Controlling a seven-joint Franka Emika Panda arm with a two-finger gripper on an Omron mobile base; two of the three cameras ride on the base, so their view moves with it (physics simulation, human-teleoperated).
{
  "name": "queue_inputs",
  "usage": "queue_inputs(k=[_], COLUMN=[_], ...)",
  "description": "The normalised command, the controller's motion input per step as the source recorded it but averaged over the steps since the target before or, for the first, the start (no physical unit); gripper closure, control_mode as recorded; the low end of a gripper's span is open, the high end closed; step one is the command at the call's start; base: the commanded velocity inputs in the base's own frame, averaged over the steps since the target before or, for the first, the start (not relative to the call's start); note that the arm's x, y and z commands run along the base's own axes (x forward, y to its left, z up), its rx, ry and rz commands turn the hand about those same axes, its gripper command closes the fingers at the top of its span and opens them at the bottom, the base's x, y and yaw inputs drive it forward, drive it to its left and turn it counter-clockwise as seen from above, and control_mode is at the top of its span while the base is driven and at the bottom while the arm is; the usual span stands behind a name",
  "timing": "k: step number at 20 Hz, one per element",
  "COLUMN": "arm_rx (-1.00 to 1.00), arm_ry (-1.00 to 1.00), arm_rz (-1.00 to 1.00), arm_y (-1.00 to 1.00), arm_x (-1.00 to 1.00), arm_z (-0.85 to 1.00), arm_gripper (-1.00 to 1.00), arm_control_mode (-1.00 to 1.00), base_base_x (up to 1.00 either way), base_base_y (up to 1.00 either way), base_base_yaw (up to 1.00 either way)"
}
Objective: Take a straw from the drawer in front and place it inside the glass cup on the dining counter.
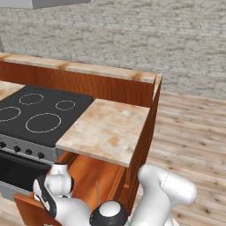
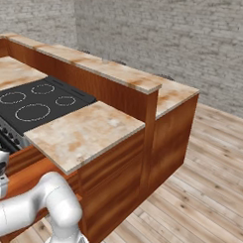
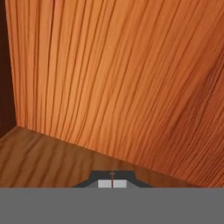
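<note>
The drawer [image 1: 90,174] stands pulled out under the small marbled top, and my arm reaches down into it. Looking along the hand, my gripper [image 3: 112,183] is shut low over the drawer floor, facing its wooden wall [image 3: 131,87]. A thin reddish sliver of wood shows between the closed tips. Seen from the left, the straw [image 1: 97,193] shows as a fine upright line inside the drawer beside my arm. The dining counter [image 1: 84,67] runs along the back, its long marbled top [image 2: 103,68] bare where visible. The glass cup is out of view.
A black cooktop [image 1: 37,110] with an oven and knobs below sits left of the drawer. The small marbled top [image 1: 106,130] overhangs the drawer. Plank floor [image 2: 200,186] lies open to the right, and a brick wall stands behind.
</note>
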Motion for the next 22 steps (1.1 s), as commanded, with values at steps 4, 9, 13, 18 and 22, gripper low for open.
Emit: queue_inputs(k=[4,9,13,18,22], arm_rx=[0.00,0.00,0.00,0.00,0.00], arm_ry=[0.11,0.10,0.09,0.08,0.06], arm_rz=[0.00,0.00,0.00,0.00,0.00], arm_y=[0.27,0.30,0.39,0.38,0.38], arm_x=[0.00,0.00,0.00,-0.02,-0.03], arm_z=[-0.11,-0.13,-0.19,-0.12,-0.09], arm_gripper=[1.00,1.00,1.00,1.00,1.00], arm_control_mode=[-1.00,-1.00,-1.00,-1.00,-1.00], base_base_x=[0.00,0.00,0.00,0.00,0.00], base_base_y=[0.00,0.00,0.00,0.00,0.00], base_base_yaw=[0.00,0.00,0.00,0.00,0.00])
